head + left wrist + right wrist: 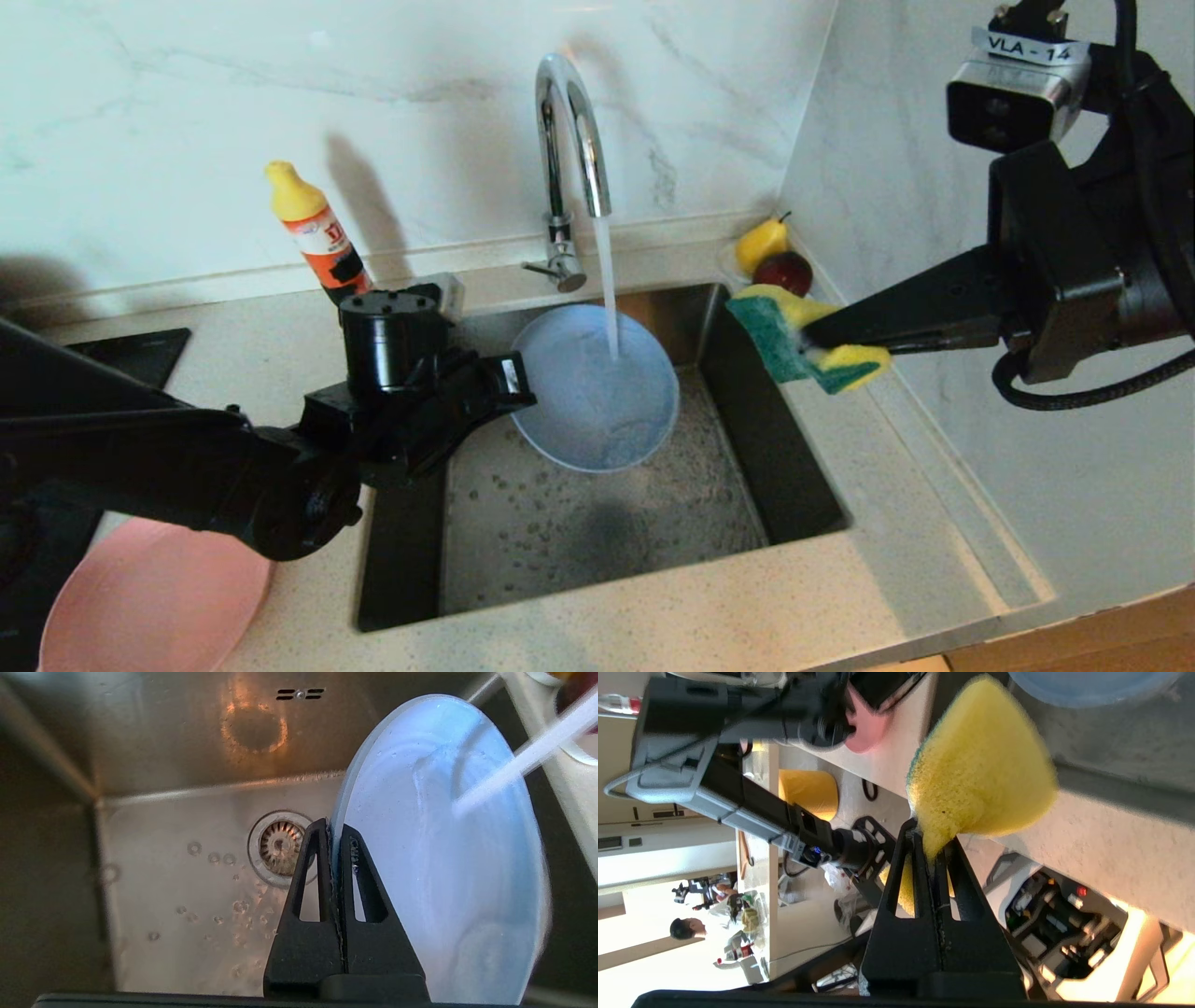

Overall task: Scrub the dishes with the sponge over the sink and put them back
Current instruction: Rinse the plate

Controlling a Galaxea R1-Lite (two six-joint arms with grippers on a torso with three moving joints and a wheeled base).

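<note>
Your left pincer (334,833) pinched only the wet blue plate's (597,392) rim, right pincer (812,338) clamped the sponge (794,341); scrubbing could've knocked it loose.

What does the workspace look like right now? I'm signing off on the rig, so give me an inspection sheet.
Surface: speckled counter around a steel sink; the sink floor is wet.
Job's things: light-blue plate held tilted under the tap's running water; sponge in the air over the sink's right edge; pink plate on the counter at front left. No bowl seen.
Clutter: orange bottle with a yellow cap; pear and dark red fruit in the back corner.
Grippers: left gripper shut on the plate's rim; right gripper shut on the sponge.
Cables: black hose looping under the right wrist.
Surroundings: marble walls behind and to the right.
</note>
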